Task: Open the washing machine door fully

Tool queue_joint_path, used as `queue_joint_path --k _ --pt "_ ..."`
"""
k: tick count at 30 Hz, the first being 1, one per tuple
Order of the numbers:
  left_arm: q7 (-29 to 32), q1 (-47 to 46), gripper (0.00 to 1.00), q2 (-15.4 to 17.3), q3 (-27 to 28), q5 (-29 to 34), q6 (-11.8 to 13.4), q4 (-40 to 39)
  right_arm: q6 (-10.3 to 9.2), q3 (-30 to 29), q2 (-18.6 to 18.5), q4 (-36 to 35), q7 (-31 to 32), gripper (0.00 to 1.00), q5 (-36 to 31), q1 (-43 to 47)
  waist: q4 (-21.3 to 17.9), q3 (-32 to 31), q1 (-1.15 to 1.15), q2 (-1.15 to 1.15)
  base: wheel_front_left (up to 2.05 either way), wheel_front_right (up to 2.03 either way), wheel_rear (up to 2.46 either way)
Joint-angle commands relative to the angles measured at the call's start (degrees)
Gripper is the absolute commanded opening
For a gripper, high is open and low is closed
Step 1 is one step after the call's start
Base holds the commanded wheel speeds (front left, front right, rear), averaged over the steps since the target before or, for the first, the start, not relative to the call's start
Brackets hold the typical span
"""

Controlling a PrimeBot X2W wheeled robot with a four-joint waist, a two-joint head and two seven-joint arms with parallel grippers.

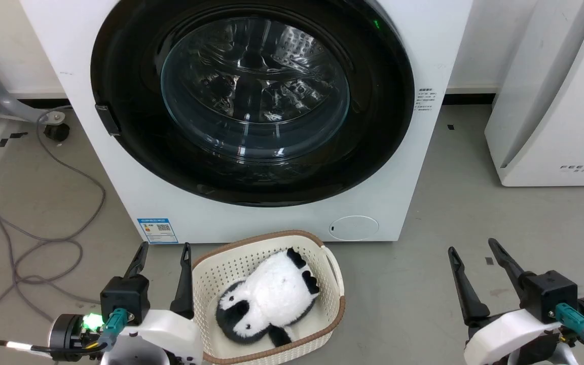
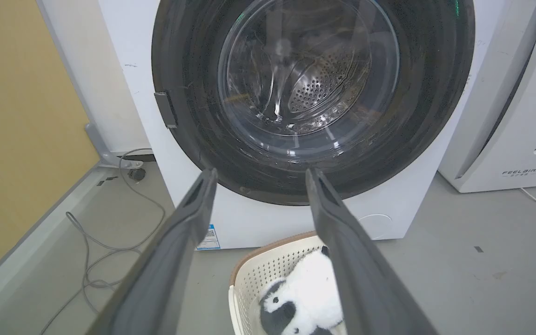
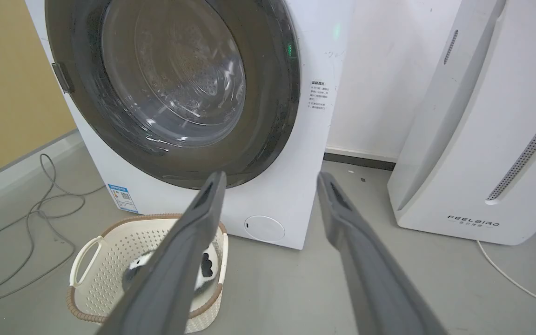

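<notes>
Facing the robot at far centre, the washing machine door (image 1: 254, 94) sits shut against the washing machine (image 1: 271, 223). Near, the left gripper (image 1: 165, 247) and right gripper (image 1: 472, 246) hang spread and empty. A basket (image 1: 231, 263) holding a plush panda (image 1: 271, 296) stands just right of the left gripper.

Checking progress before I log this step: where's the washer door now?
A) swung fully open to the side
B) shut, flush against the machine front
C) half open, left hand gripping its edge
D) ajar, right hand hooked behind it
B: the washing machine door lies flush against the white front of the washing machine, while the left hand and right hand sit low by the floor, open and touching nothing.
</notes>
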Motion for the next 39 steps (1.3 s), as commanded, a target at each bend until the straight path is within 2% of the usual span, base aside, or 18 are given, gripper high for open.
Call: queue_joint_path --k 1,29,39 --pt "-0.60 0.17 1.00 0.02 -0.16 -0.39 0.13 0.26 0.00 -0.06 0.02 0.25 -0.68 1.00 0.66 0.10 0.03 0.04 0.00 0.00 0.00 0.00 0.00" --pt "-3.84 0.07 1.00 0.07 -2.79 -1.51 0.57 1.18 0.01 -0.21 -1.92 3.71 -3.17 1.00 12.96 -3.66 1.23 1.67 0.00 0.00 0.00 0.00 0.00" --pt "-5.27 -0.01 1.00 0.09 -4.16 -1.99 0.72 1.50 0.02 -1.35 -3.16 5.58 -1.08 1.00 22.59 -6.45 1.76 2.56 0.00 0.00 0.00 0.00 0.00"
